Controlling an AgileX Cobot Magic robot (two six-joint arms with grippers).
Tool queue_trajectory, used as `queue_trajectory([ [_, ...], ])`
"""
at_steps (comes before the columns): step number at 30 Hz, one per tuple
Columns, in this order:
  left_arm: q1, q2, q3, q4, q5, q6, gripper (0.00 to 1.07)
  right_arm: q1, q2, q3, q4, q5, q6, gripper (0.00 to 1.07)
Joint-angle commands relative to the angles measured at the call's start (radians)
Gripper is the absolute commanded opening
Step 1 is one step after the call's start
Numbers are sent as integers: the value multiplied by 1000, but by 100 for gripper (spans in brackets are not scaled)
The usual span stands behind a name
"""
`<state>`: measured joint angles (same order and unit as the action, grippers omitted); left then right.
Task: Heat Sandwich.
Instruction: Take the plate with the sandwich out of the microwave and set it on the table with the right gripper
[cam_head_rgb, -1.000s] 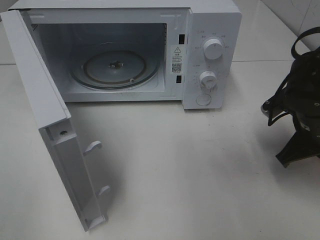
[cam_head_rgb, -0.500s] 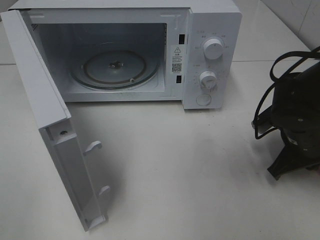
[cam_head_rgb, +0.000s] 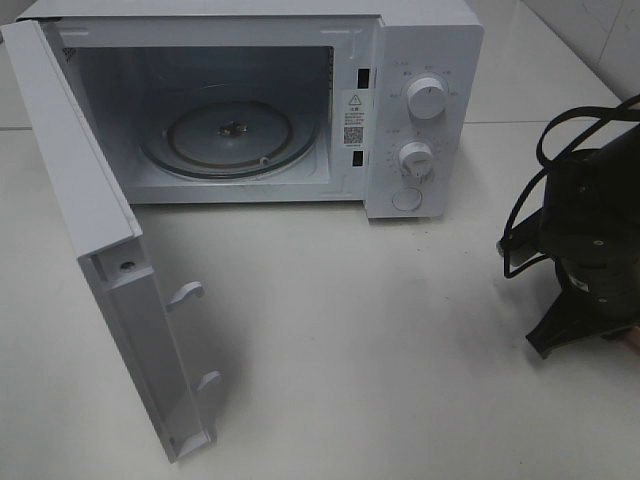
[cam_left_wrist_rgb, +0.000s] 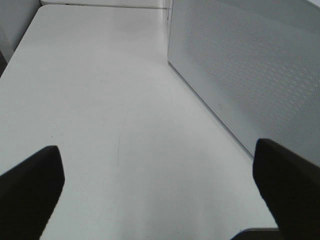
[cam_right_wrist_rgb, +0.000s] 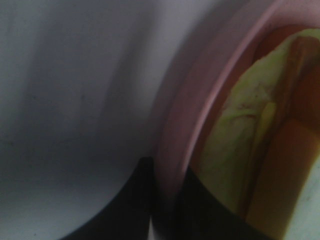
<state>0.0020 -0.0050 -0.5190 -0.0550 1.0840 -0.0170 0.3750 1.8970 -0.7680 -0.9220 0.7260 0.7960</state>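
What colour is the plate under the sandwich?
Pink. The plate shows best in the right wrist view, its rim pinched by the right gripper, sandwich on it.

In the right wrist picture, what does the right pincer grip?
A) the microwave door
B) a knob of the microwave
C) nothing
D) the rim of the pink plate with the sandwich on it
D: the right pincer is closed on the rim of the pink plate, which carries the sandwich.
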Motion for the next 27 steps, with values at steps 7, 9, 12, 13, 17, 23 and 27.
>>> queue_trajectory([
  [7,4,-16,3,-2,-15,1,98,-4,-3,-5,-10,25,4,25],
  [9,4,-16,3,-2,-15,1,98,-4,-9,-5,-1,24,-4,29],
  [12,4,-16,3,-2,-15,1,98,-4,-41,-5,10,25,-27,45],
  [13,4,-16,3,-2,-15,1,98,-4,-41,-5,10,25,-27,45],
  [17,4,-16,3,-2,-15,1,98,-4,-88,-5,59,28,-82,57],
  [23,4,-16,3,-2,-15,1,98,-4,-164,-5,182,30,-207,65],
  [27,4,-16,3,-2,-15,1,98,-4,-229,-5,261,30,-242,66],
])
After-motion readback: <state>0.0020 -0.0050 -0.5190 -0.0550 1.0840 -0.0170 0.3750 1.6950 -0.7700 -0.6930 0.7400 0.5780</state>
